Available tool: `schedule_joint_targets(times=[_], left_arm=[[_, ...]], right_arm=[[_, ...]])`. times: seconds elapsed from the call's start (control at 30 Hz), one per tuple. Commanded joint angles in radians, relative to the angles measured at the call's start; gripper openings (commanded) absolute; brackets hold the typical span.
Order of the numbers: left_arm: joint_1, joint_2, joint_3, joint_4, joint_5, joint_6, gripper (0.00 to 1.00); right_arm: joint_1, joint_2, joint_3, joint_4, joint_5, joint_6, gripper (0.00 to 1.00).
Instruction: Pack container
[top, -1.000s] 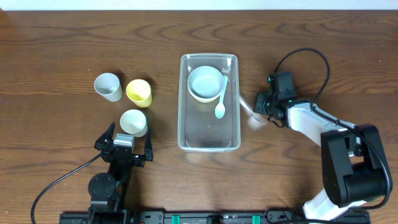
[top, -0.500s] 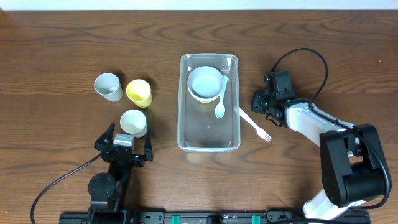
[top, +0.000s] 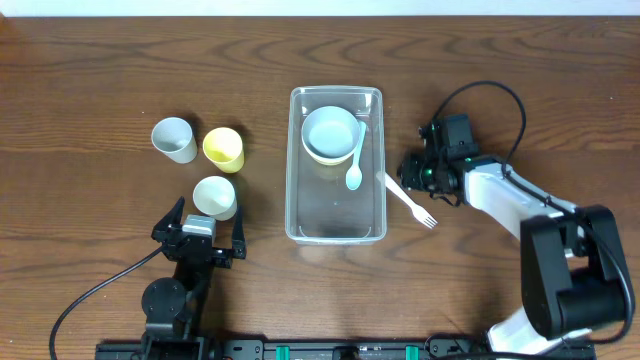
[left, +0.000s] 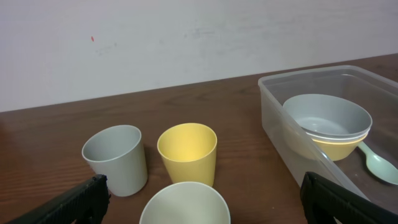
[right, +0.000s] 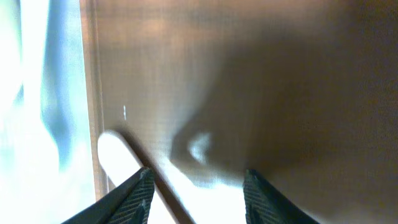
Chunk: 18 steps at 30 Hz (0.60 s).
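Packing cutlery: white plastic fork (top: 410, 201) lies beside clear rectangular plastic container (top: 336, 239); right hand (top: 409, 169) part-open, empty; left hand (top: 207, 215) wide open. Next, probably: grasp handle, lift over rim.

The container (top: 335, 218) sits at the table's middle, its long sides running near to far. Two stacked bowls (top: 331, 133) lie in its far end. A spoon (top: 355, 168) rests inside, just right of the bowls, along the right wall. Left of the container stand three cups: the far-left cup (top: 174, 139), the middle cup (top: 224, 149) just right of it, and the near cup (top: 215, 197) in front of both. The left gripper (top: 203, 228) is just nearer than the near cup. A fork (top: 412, 202) lies on the table right of the container, and the right gripper (top: 410, 172) is at its far end.
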<state>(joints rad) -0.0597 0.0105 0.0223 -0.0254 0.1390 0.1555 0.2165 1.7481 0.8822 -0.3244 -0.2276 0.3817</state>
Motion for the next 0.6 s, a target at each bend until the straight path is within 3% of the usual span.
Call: schedule_joint_targets(times=[0.0, 0.13, 0.3, 0.43, 0.57], left_arm=[[0.005, -0.005, -0.018, -0.033, 0.010, 0.005, 0.98], [0.005, -0.005, -0.018, -0.034, 0.010, 0.005, 0.98], [0.005, -0.005, -0.018, -0.034, 0.010, 0.005, 0.98], [0.005, -0.005, -0.018, -0.034, 0.010, 0.005, 0.98], [0.005, -0.005, -0.018, -0.034, 0.010, 0.005, 0.98]], right_arm=[[0.004, -0.041, -0.070, -0.096, 0.024, -0.006, 0.56], [0.004, -0.211, -0.065, -0.249, 0.103, -0.039, 0.74], [0.005, -0.336, -0.065, -0.380, 0.178, -0.114, 0.87], [0.006, -0.338, -0.065, -0.360, 0.179, -0.175, 0.97], [0.007, -0.309, -0.065, -0.283, 0.180, -0.279, 0.99]])
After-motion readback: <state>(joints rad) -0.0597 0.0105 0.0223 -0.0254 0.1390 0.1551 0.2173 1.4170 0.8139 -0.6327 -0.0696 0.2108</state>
